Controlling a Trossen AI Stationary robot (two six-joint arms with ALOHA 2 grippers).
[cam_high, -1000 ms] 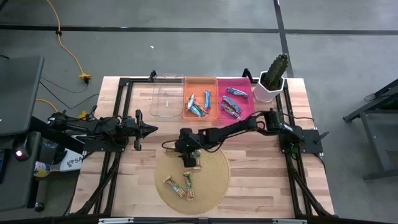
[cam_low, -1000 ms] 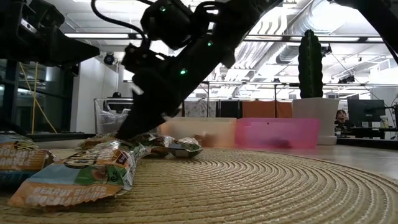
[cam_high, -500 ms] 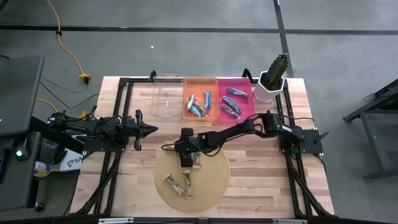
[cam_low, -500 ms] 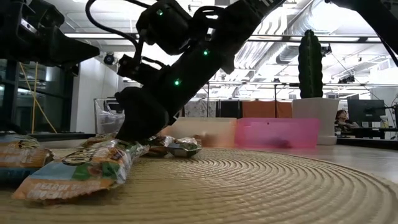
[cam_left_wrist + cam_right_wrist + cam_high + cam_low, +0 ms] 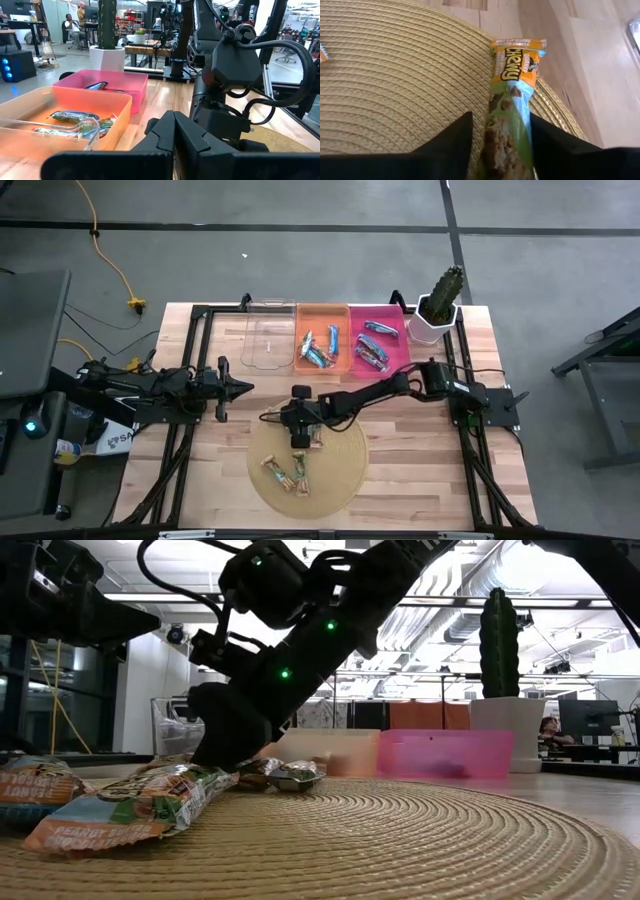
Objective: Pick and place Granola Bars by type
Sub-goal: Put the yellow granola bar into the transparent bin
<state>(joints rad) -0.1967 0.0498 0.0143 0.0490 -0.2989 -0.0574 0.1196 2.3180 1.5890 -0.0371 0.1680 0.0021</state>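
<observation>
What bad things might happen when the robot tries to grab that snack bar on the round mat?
1. The right gripper straddles the chewy granola bar near one end, so the bar may tilt or slip out when lifted.
2. That bar lies at the edge of the woven mat; the fingers might snag the weave as they close.
3. Other bars lie close by on the mat and might get nudged.
</observation>
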